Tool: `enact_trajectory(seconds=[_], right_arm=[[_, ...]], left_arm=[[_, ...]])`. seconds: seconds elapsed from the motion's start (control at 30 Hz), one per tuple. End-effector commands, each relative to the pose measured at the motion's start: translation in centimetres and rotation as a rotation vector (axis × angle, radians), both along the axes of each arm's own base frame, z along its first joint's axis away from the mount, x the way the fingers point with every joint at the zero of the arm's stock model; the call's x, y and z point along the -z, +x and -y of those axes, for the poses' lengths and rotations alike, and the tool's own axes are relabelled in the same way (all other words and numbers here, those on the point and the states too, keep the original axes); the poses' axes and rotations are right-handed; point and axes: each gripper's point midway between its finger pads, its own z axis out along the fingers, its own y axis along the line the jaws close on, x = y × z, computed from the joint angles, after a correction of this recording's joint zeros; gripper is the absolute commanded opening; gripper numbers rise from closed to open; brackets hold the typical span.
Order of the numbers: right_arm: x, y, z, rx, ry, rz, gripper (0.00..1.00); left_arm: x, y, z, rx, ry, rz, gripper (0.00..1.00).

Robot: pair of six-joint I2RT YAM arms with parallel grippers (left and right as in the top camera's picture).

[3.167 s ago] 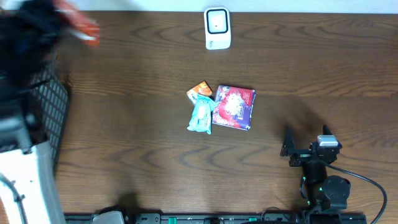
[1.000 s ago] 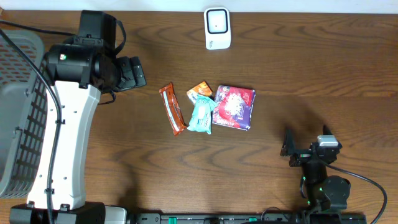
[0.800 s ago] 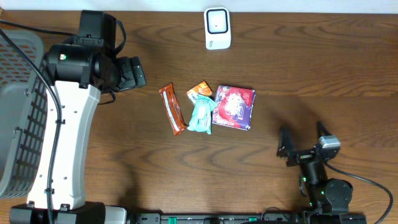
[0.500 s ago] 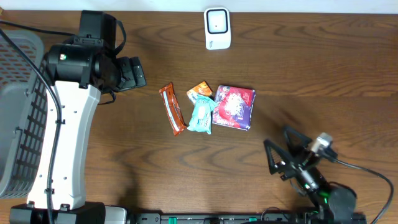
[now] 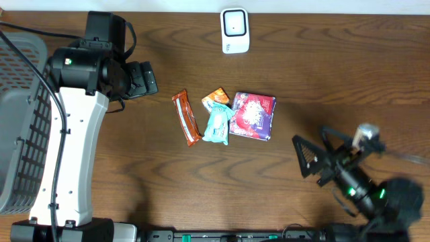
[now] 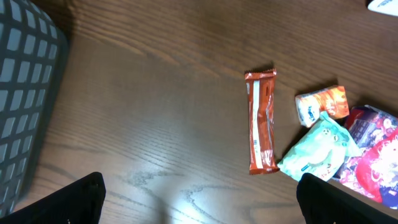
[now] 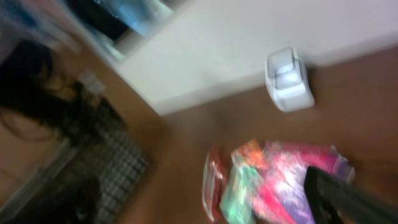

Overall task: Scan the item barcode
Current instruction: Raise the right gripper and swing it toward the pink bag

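My left gripper [image 5: 148, 78] stands with its jaws wide apart and holds nothing, toward the far-left corner of the table [image 5: 336, 67]. My right gripper [image 5: 318, 153] is likewise spread and empty, toward the near-right corner; its wrist view is blurred. The red-brown snack bar [image 5: 187, 118] lies flat mid-table, just beside a teal pouch [image 5: 218, 124]. The pouch touches an orange packet [image 5: 216, 98] and a purple packet [image 5: 252, 115]. The white scanner [image 5: 234, 30] stands at the far edge. A grey basket [image 5: 20, 134] sits at the left edge.

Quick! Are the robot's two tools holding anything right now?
Left tool: open, holding nothing.
Right tool: open, holding nothing.
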Motion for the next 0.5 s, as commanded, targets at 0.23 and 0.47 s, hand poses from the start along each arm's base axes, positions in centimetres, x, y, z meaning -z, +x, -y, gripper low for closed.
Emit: enact_trajectory(seconds=[0.23,0.47], right_arm=[[-3.2,3.2,-2.4,-0.315,-0.192,-0.342,0.99],[-2.3,6.4,-4.6,-0.442,-0.041,-0.451,0.99]], left_arm=[[0.4,0.0,-0.1,-0.01,-0.004,-0.014,0.98],[0.4,0.0,-0.1,-0.01,-0.004,-0.014,0.98]])
